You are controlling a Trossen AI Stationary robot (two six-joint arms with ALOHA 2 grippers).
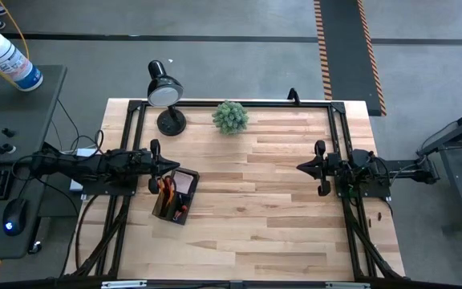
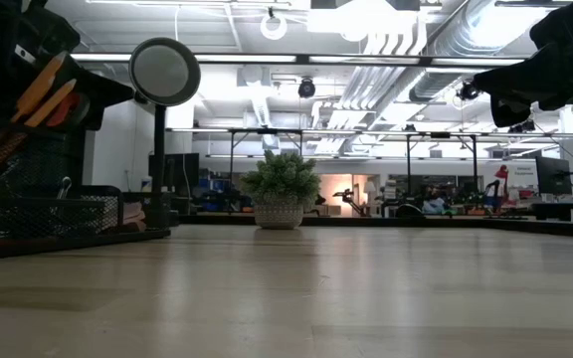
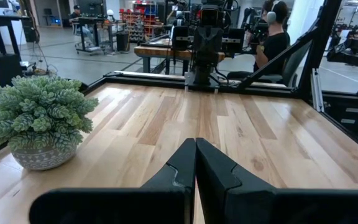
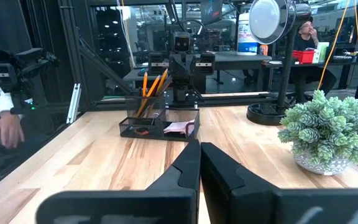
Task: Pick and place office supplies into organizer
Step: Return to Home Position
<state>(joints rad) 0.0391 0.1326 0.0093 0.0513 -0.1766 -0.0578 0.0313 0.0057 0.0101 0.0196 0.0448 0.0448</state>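
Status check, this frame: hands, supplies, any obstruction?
Left hand shut, empty, by organizer. Right hand shut, empty, opposite side. Pencils, pad in organizer. Plant, lamp at back edge.

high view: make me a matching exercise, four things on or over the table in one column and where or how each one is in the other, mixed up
Things:
1. organizer
2. plant
3. desk lamp
4. right tool

Descriptions:
a. green, at the middle of the table's far edge
b. shut, over bare wood on the table's right side
c. holds pencils, right by the left tool
d. round head on a black base, near the table's far left corner

Pairs: 1-c, 2-a, 3-d, 4-b
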